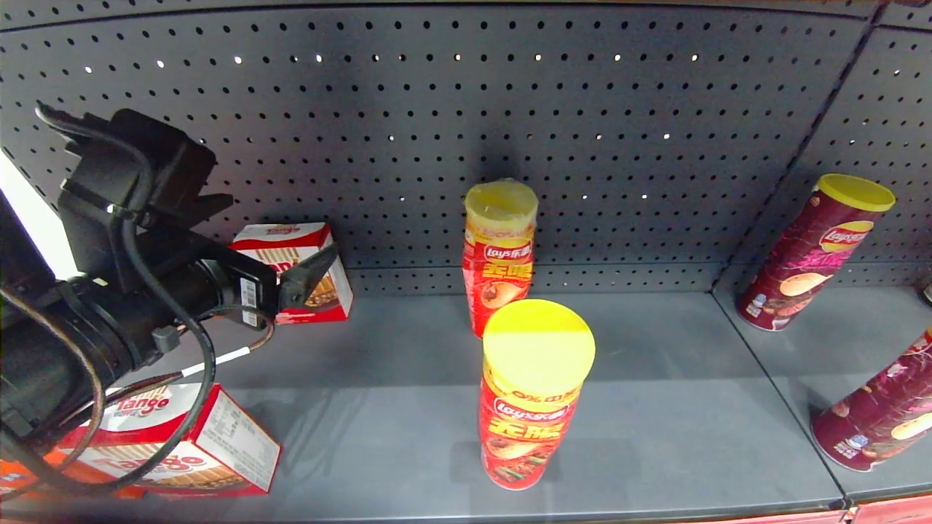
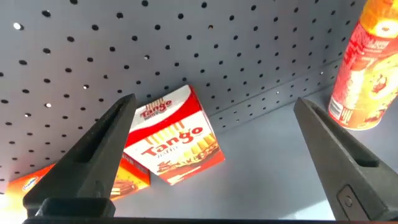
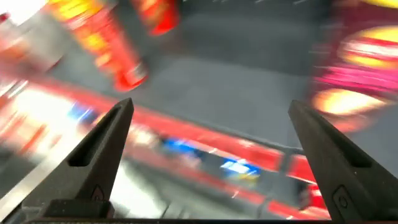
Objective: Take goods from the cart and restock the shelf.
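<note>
Jaws left and right gape, left facing wafer box (image 2: 174,146).

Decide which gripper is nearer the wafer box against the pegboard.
Left. The left gripper hovers just before the wafer box; the right gripper hangs outside the shelf's front edge.

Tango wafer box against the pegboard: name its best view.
Left wrist view: the Tango wafer box shows nearly whole, front face clear. In the head view the left gripper covers part of it. The right wrist view faces chip cans.
</note>
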Available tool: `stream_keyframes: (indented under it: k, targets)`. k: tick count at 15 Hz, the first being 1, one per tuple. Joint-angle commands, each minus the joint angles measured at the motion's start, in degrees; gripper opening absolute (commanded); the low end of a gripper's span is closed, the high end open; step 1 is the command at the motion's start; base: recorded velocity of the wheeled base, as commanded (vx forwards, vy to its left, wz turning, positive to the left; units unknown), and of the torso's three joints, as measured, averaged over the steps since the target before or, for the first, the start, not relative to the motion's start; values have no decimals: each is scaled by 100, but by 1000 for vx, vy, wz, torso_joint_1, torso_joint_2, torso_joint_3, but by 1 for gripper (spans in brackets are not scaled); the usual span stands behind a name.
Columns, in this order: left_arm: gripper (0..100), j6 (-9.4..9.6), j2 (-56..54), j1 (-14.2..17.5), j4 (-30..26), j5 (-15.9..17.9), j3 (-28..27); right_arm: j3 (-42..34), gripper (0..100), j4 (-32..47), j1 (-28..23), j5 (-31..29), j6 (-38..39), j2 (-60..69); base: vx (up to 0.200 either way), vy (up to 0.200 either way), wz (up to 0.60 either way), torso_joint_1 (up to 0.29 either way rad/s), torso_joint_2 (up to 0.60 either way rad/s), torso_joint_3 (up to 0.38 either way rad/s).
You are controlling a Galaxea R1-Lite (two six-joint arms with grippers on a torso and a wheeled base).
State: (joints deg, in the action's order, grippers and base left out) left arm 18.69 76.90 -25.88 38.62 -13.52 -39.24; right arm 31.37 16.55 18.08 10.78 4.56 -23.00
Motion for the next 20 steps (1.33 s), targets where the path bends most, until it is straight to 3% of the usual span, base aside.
stream_keyframes:
  k: [1,4,9,12,14,17,20]
  targets:
    - [100,3,9,13,23,-2,39,449,100,111,1163,-41,-175,-1461,0,0,0,0,0,0]
    - [100,-6,9,13,40,-2,13,476,100,-434,1884,-208,-183,-2542,0,0,0,0,0,0]
    - [100,-6,9,30,32,-28,22,203,100,-1858,2270,-1253,-192,-3896,0,0,0,0,0,0]
    - [100,30,9,285,32,-19,-84,397,100,-1866,2499,-1508,-192,-4432,0,0,0,0,0,0]
    - [100,30,18,303,49,-28,-119,660,100,-1866,2569,-1517,-192,-4792,0,0,0,0,0,0]
    - [100,188,88,338,251,-19,-128,1161,100,-1866,2613,-1517,-201,-5390,0,0,0,0,0,0]
    - [100,188,53,329,251,-19,-75,1425,100,-1858,2736,-1508,-201,-5706,0,0,0,0,0,0]
